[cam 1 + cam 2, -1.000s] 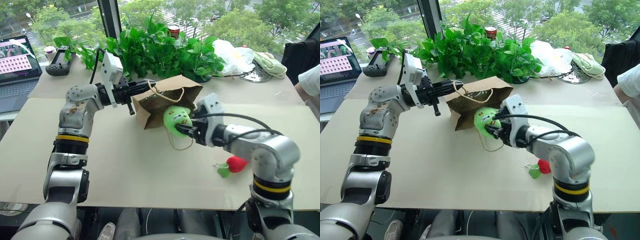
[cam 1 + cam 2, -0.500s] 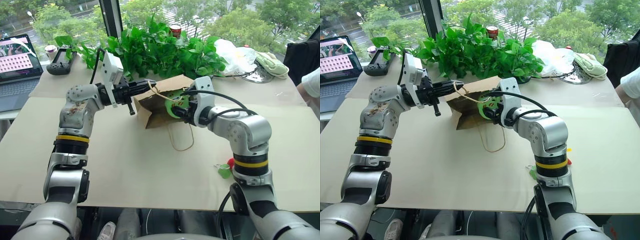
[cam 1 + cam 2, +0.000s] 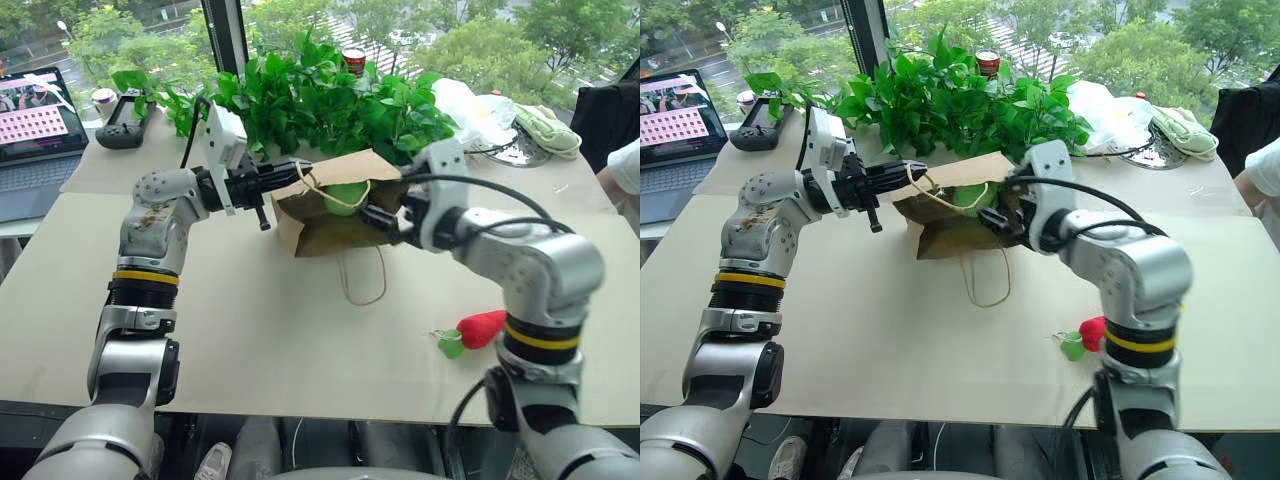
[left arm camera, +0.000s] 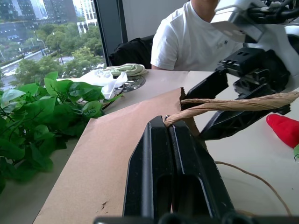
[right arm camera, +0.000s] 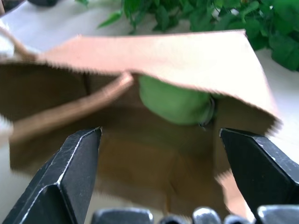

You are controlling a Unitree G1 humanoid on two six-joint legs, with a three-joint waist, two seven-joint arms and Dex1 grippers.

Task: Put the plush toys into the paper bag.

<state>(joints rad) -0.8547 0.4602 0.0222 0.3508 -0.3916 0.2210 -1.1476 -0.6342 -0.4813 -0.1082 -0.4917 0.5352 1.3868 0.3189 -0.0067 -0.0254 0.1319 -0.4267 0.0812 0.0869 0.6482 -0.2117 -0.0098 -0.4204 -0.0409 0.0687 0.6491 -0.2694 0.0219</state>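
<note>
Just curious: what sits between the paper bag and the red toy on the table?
Only the bag's loose cord handle, then bare tabletop before the red toy, seen from the head camera.

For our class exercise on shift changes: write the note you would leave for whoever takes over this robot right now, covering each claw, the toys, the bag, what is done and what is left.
Left claw: shut on the bag's cord handle, holding the mouth open.
Right claw: open, holding nothing, just in front of the bag's mouth.
Bag: lying on its side on the table, mouth toward the right arm.
Green toy: inside the bag, at the mouth. Done.
Red chili: on the table near the front edge, on the right arm's side. Left to do: pick it up with the right claw and put it in the bag.
</note>
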